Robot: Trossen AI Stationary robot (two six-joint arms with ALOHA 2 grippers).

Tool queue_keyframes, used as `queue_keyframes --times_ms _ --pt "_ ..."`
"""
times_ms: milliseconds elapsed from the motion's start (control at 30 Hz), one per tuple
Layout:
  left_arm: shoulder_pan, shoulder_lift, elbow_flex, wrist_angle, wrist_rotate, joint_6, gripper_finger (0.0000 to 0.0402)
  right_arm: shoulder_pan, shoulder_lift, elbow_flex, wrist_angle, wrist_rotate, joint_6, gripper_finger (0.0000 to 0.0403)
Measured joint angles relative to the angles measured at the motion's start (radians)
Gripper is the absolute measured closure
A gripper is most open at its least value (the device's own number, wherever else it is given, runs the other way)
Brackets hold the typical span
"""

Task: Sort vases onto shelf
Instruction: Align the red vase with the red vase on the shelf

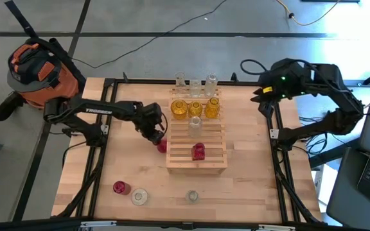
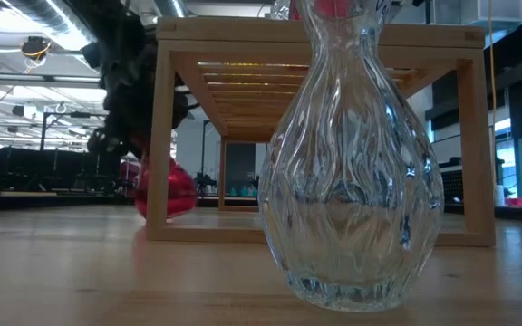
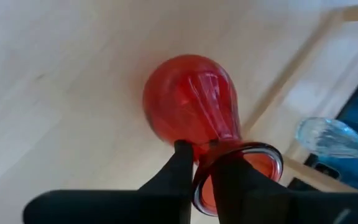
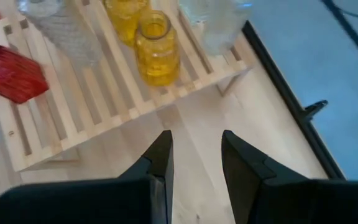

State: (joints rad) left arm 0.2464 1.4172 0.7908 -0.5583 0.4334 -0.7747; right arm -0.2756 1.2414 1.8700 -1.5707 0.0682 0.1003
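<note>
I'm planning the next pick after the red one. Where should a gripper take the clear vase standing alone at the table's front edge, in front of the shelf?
Probably at the narrow neck, coming straight down. The clear vase stands upright and apart from the shelf; its ribbed belly looks much wider than the neck.

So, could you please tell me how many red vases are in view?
3: one on the shelf at, one gripped by the left end effector beside it, one near the table's front-left. Others may be hidden.

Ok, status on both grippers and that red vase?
Left gripper shut on red vase beside shelf. Right gripper open, empty, moving. Path clear.
</note>
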Motion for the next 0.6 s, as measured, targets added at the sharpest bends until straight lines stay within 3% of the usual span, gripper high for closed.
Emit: queue_keyframes --times_ms 167,367,433,600 --pt "-0.033 -0.107 0.028 -0.171 -0.080 -0.083 0.0375 0.000 -0.023 -0.012 0.000 0.011 0.001 0.0313" --pt "-0.089 -0.269 0.255 -0.381 -0.144 -0.195 0.0377 0.000 -0.030 -0.054 0.006 0.012 0.000 0.0313" --pt "-0.123 -0.263 0.370 -0.400 -0.181 -0.210 0.0379 0.000 -0.029 -0.079 0.016 0.012 -0.011 0.0313" --pt "-0.211 -0.090 0.682 -0.676 -0.213 -0.184 0.0379 0.000 -0.028 -0.172 0.094 -0.010 -0.030 0.0313"
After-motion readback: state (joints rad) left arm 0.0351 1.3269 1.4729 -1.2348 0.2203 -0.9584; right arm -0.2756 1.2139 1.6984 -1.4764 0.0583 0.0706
